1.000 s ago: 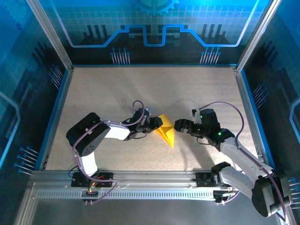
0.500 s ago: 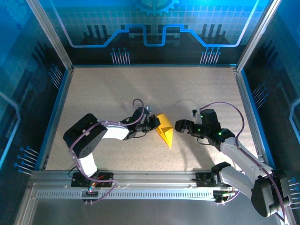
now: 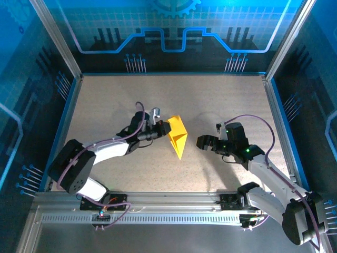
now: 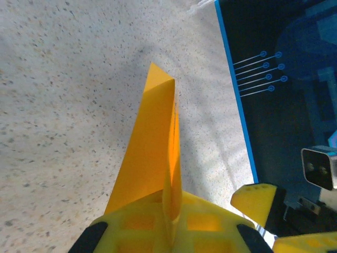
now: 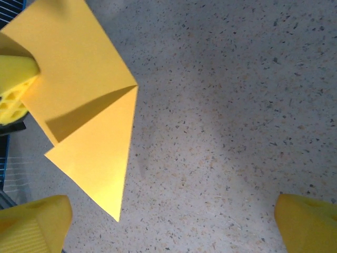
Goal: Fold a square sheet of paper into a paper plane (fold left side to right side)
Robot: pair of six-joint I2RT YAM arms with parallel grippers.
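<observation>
Yellow-orange paper (image 3: 177,136), folded into a pointed wedge, is held near the middle of the table (image 3: 116,100), tip toward the arms' bases. Left gripper (image 3: 161,128) is clenched on its wide end, pinching the creased layers. Right gripper (image 3: 201,142) hangs to the paper's right, spread wide and apart from it. Whether the tip touches the table is unclear.

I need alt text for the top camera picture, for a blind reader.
The left gripper is shut on the edge of a folded yellow paper, a pointed wedge, over a speckled table. The right gripper hangs open beside it, not touching.
</observation>
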